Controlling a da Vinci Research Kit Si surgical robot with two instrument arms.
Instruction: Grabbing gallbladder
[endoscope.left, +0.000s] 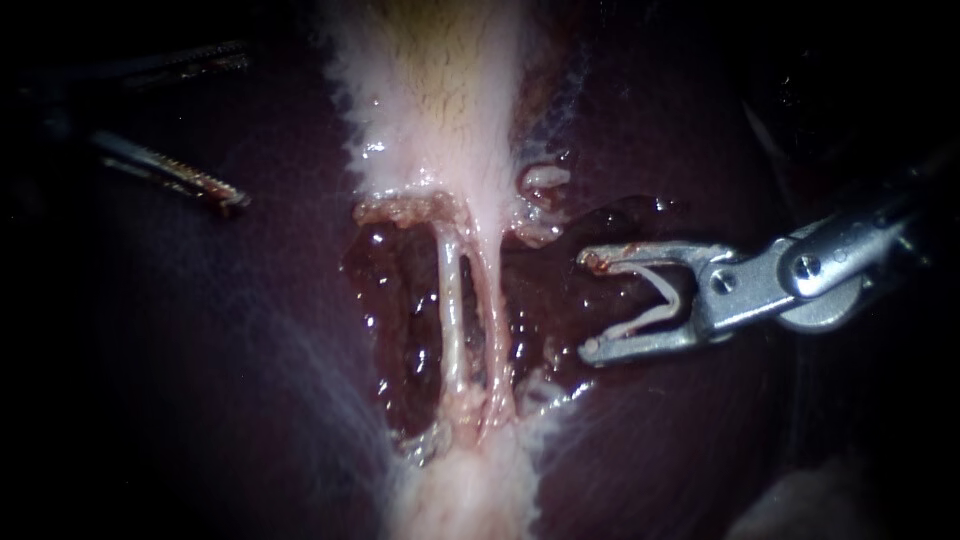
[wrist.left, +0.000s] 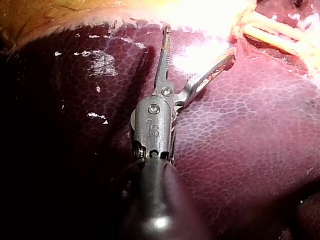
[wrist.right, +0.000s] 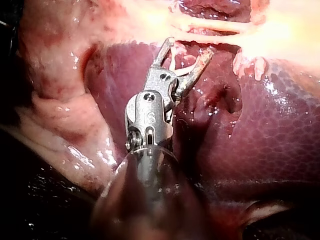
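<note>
The pale gallbladder (endoscope.left: 440, 90) lies top centre, so we should swing our left instrument (endoscope.left: 242, 125), at upper left with its hand spread and empty, squarely onto it for a deep bite, leaving our right instrument (endoscope.left: 585, 305), hand likewise spread, centre-right.

the dark red liver (endoscope.left: 200, 380) holds everything. on it, just ahead of the right claw (endoscope.left: 588, 305), lie two thin pale tubes (endoscope.left: 450, 310).
</note>
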